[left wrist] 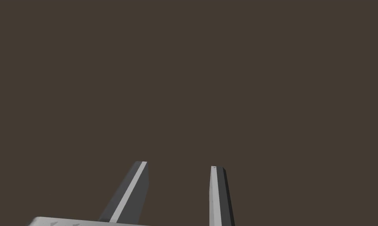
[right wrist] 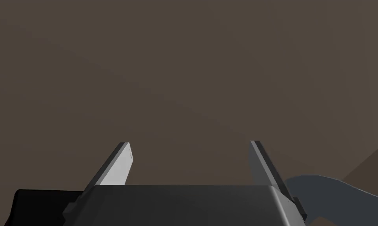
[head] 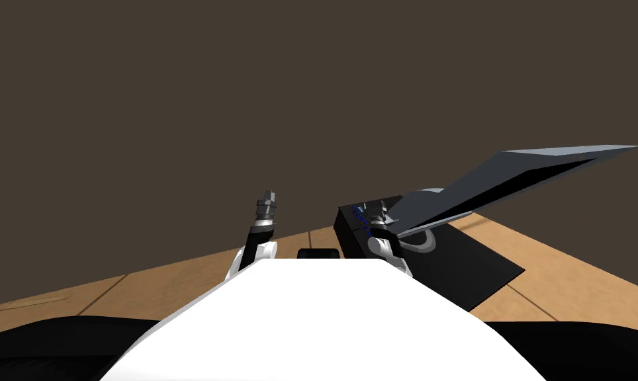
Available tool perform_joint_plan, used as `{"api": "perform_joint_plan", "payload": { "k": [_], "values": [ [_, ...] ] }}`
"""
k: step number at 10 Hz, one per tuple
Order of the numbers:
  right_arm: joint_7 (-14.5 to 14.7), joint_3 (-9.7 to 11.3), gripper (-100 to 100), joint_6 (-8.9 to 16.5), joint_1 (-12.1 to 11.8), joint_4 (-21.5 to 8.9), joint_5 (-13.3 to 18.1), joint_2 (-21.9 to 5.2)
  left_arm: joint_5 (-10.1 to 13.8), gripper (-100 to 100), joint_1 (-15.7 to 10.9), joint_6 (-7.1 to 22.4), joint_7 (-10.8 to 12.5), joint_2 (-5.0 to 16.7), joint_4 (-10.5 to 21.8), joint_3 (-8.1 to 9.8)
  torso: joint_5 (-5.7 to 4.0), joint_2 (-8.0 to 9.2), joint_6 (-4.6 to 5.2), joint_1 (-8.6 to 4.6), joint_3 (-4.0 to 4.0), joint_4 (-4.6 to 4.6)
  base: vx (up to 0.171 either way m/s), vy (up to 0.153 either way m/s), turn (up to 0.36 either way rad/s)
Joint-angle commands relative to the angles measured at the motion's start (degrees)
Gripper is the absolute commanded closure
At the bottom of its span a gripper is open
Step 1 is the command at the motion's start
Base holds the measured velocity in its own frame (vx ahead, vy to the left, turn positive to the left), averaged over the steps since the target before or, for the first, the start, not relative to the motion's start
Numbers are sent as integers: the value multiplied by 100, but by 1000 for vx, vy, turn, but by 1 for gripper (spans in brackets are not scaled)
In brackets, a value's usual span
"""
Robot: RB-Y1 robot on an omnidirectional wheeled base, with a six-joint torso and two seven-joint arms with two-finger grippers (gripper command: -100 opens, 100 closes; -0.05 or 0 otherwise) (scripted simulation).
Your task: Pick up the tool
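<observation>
**Head view.** A dark brown wall (head: 245,99) takes everything from 9 through 12 to 3 o'clock, with a planked wooden surface (head: 576,264) below it. The left gripper (head: 267,198) stands just left of centre and points up at the wall. The right gripper (head: 378,211) is just right of centre, wedged between a black block (head: 351,231) at its 9 o'clock and a long slate-grey wedge at its 3 o'clock. I take this wedge for the tool (head: 509,175). It tapers out towards 2 o'clock and stands clear above a black slab (head: 483,264). A grey ring (head: 425,243) sits under its thick end.

**Left wrist view.** The fingers (left wrist: 217,188) stand apart with a narrow gap and nothing between them.

**Right wrist view.** The fingers (right wrist: 119,164) are spread wide and hold nothing. A rounded end of the tool (right wrist: 333,192) lies just outside one finger, near the gripper's body and not between the blades.

**Judgement.** This looks like the approach step, with no grasp begun. The next move calls for the right wrist to swing towards the tool until a narrow part of it sits between the blades, which can then press together. The black block is close on the other side and the wall is close ahead, so there is little room to turn. The ring may foul a low grip.
</observation>
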State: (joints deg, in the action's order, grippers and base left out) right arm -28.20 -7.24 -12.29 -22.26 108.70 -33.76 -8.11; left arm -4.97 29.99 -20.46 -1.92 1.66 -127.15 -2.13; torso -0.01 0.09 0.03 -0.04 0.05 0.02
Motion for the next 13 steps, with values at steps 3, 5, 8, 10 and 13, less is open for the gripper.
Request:
{"api": "perform_joint_plan", "payload": {
  "k": [3, 5, 8, 10, 13],
  "values": [
    [-399, -155, -100, 366, 93, -525, -606, -69, 0, 0, 0, 0, 0, 0, 0, 0, 0, -1, 0, -1, 0, 0, -26, -1, 135],
    [-580, -240, -100, 551, 143, -803, -925, -94, 0, 0, 0, 0, 0, 0, 0, 0, 0, -3, 1, -3, -2, 0, -17, -1, 99],
    [-759, -330, -100, 737, 193, -1067, -1426, -113, 0, 0, 0, 0, 0, 0, 0, 0, 0, -5, -2, -1, -3, -1, -15, -1, 136],
    [-936, -426, -100, 924, 240, -1324, -1767, -125, 0, 0, 0, 0, 0, 0, 0, 0, 0, -6, -1, -1, -3, -1, -10, -1, 109],
    [-1281, -629, -100, 1298, 329, -1804, -2288, -126, 0, 0, 1, 0, 0, 0, 0, 0, -1, -8, 2, -4, -5, -2, -8, -3, 127]
  ]
}}
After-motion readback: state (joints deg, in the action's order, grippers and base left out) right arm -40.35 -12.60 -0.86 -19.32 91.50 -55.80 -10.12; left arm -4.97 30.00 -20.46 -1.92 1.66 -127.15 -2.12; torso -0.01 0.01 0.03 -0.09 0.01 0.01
